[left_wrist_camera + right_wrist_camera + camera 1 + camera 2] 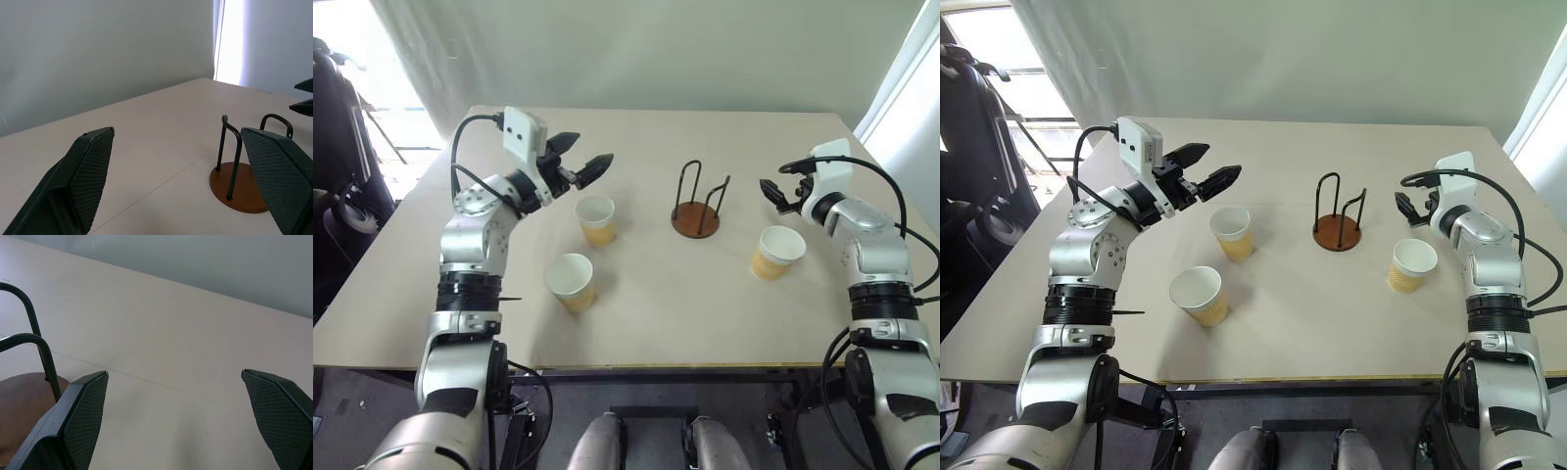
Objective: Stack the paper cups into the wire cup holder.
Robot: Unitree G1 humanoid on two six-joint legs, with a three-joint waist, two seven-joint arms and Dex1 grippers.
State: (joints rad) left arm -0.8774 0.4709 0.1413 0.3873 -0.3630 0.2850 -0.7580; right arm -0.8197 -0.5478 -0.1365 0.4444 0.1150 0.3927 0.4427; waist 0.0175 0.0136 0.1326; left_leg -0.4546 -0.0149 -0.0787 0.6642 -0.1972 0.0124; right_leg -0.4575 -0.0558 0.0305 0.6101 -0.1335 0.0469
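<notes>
3 paper cups (596, 218) upright on tabletop (646, 294), wire cup holder (696, 203) at their 2 o'clock. Left tool (582, 161), right tool (781, 192) spread, empty. We'd descend squarely over 1 rim.

A beige table (656, 304) stands before a pale curtain (656, 49).

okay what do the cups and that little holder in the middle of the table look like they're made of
The cups look like paper: matte white inside, yellow-tan outer walls, thin rolled rims. The holder appears to have thin dark metal wire loops, smoothly bent, on a reddish-brown disc base, possibly wood or coated metal; the look leaves that open.
</notes>
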